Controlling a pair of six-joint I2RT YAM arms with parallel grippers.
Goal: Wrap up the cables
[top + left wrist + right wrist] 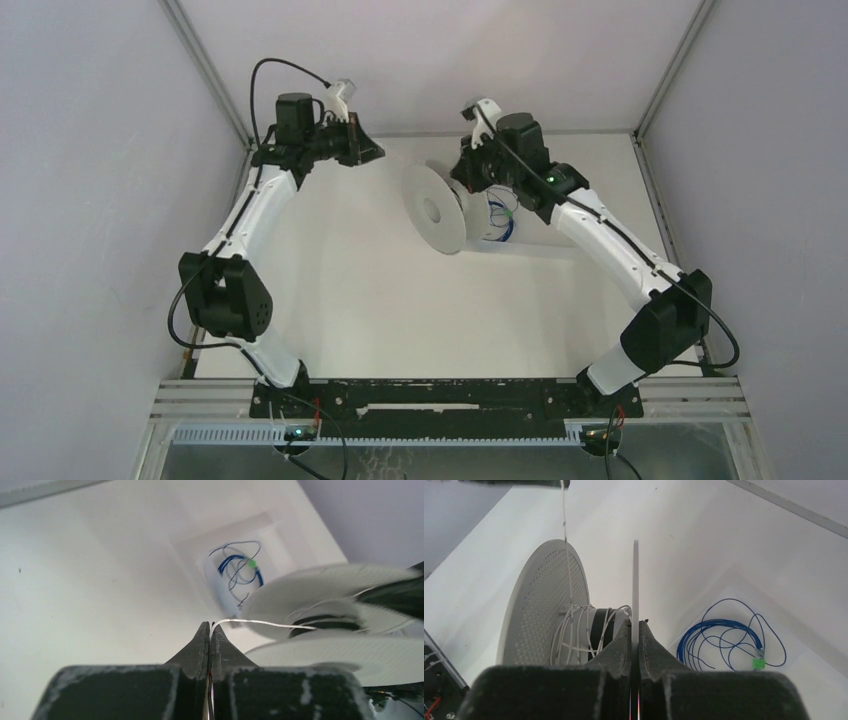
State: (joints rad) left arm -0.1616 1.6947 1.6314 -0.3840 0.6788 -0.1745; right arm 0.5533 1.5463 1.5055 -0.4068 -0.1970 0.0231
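Left arm first: its gripper (210, 627) has the jaws pinched fully closed on the end of the thin white cable (270, 623), held up off the tabletop (340, 290).

From that pinch the strand runs off to the right, fairly taut, and drops into the gap between the two flanges of the spool (544, 600). A handful of loose turns already sit on the hub, so I'd say the wrap has started but isn't far along.

The spool is up on edge with its axle running roughly left to right between the arms. That puts the strand coming in roughly crosswise to the axle, which is what you want for winding. The catch is that in the right wrist view it runs close along the inner face of the perforated flange, the one on the left arm's side. If the left jaws drift further out that way, I think the cable rides over the rim instead of landing on the hub.

The right gripper (636, 624) has its jaws shut on the edge of the other flange, the thin solid one, and it's carrying the spool. So the right arm is the one right at the spool and the left is only feeding line.

Furthest right, a blue cable coil (714, 624) lies in a shallow white tray (200, 542), with nothing touching it.
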